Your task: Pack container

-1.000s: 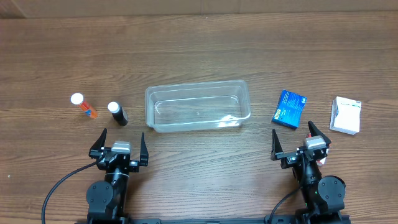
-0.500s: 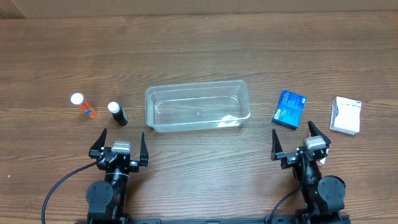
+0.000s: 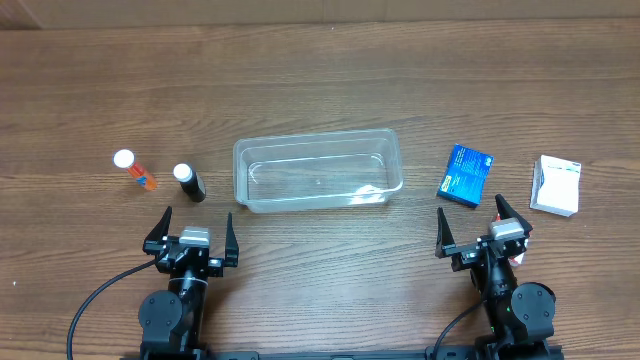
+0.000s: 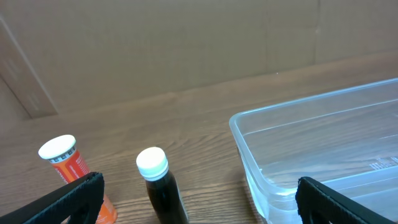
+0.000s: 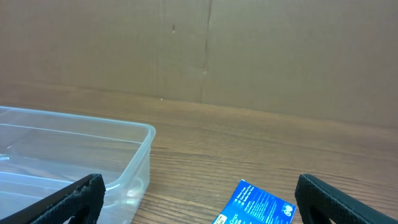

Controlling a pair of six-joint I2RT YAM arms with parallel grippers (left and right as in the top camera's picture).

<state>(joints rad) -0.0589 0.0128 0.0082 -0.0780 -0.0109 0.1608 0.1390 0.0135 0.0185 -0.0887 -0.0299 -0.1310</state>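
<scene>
Nothing has shifted since a second ago. You have the container at mid-table. The orange bottle and black bottle stand to its left, the blue box and white box to its right. Your left gripper and right gripper sit at the near edge, fingers spread wide.

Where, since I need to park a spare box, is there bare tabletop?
Bare: the whole strip beyond the container; the gap between container and blue box; the stretch in front between the left gripper and right gripper. Crowded: beside the orange bottle and black bottle, and between the blue box and white box.
</scene>
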